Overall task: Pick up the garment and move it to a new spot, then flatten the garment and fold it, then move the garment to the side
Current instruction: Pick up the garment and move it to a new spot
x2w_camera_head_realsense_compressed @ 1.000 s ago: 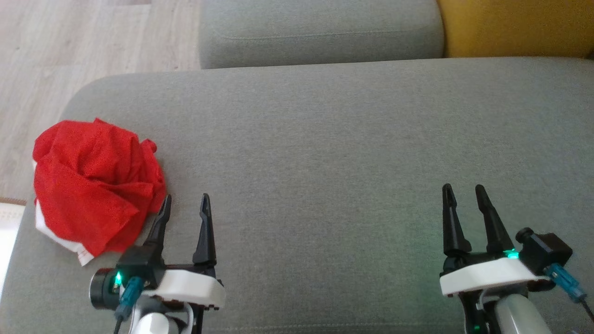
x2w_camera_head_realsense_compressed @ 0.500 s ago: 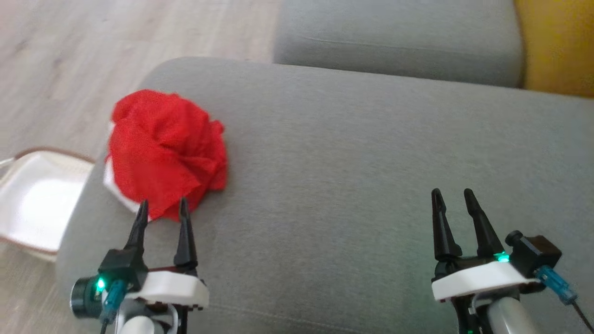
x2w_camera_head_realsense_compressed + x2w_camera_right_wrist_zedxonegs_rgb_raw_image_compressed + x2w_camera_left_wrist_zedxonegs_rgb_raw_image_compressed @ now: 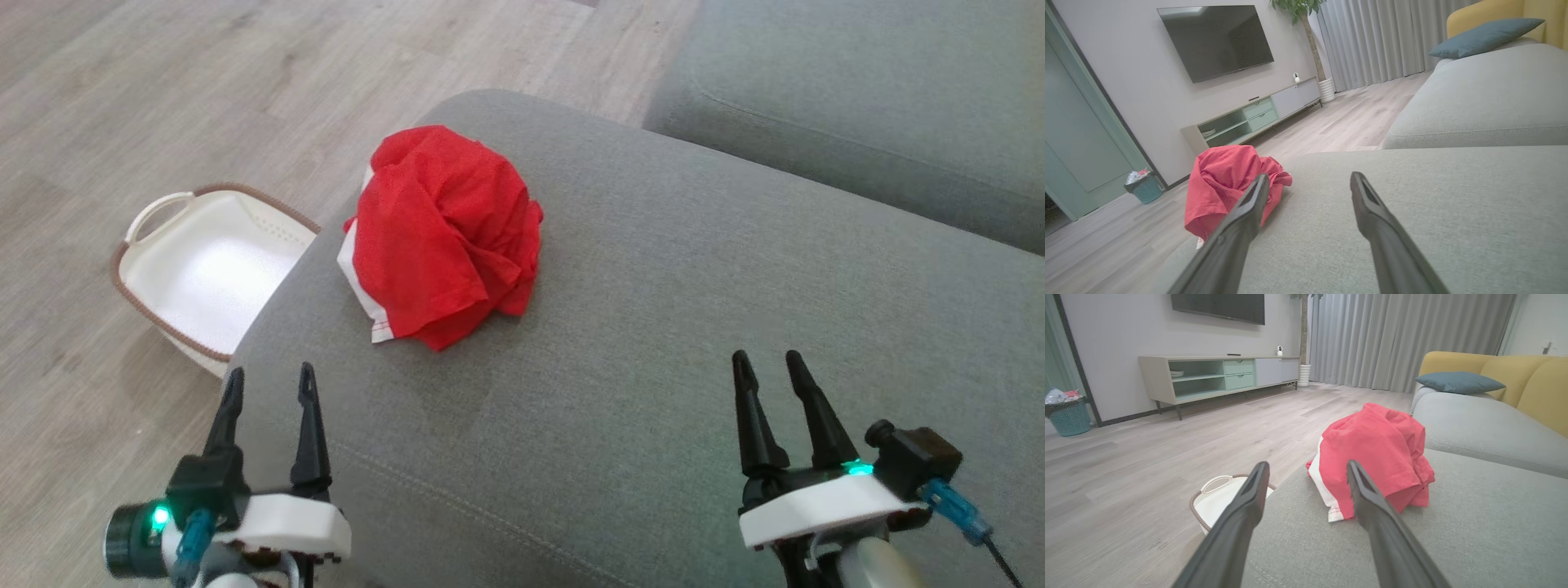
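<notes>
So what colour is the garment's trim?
White, along the edge of the red garment; the trim shows best in the left wrist view.

The head view looks steeply down on the sofa seat (image 3: 653,327), with the left gripper (image 3: 270,371) and right gripper (image 3: 766,357) at its bottom edge. Each wrist view sits low over the seat, looking along its own fingers. The left one is near the garment (image 3: 445,229). The right one is farther off and faces the TV (image 3: 1216,38) wall. All three views share the garment; the head and left wrist views share the basket (image 3: 261,200).
</notes>
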Controlling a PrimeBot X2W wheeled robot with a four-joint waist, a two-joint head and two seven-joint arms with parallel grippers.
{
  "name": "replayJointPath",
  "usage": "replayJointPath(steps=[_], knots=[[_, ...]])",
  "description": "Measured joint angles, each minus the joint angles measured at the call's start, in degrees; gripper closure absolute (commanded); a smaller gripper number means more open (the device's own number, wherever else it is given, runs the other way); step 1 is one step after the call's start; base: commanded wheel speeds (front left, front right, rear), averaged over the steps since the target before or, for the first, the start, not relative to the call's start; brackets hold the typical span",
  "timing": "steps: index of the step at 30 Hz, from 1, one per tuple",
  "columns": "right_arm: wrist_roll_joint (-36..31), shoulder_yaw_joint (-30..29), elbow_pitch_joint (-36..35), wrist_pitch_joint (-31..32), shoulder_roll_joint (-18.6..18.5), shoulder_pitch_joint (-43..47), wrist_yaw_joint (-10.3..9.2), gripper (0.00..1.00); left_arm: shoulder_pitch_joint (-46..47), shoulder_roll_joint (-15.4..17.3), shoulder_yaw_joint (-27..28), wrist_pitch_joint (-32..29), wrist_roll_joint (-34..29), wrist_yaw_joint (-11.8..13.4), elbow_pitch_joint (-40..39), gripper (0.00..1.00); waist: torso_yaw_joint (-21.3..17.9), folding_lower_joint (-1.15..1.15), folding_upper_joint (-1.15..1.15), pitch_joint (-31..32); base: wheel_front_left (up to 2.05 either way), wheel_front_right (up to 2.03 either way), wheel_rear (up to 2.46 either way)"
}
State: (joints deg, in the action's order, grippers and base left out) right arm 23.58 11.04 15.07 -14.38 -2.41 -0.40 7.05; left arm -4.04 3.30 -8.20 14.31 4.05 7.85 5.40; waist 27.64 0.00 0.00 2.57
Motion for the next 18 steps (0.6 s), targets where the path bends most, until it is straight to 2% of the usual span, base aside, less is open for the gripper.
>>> replayJointPath(steps=[10,18], knots=[[0.1,0.5,0.6,0.0,0.0,-0.1,0.00,0.00,-0.6,-0.1,1.7,0.0,1.8,0.3,-1.0,0.00,0.7,0.00,0.00,-0.4,0.00,0.00,0.00],[-0.6,-2.2,0.1,0.0,0.0,-0.2,0.00,0.00,2.7,0.9,4.2,0.0,1.8,-1.3,0.2,0.00,-1.7,0.00,0.00,-2.0,0.00,0.00,0.00]])
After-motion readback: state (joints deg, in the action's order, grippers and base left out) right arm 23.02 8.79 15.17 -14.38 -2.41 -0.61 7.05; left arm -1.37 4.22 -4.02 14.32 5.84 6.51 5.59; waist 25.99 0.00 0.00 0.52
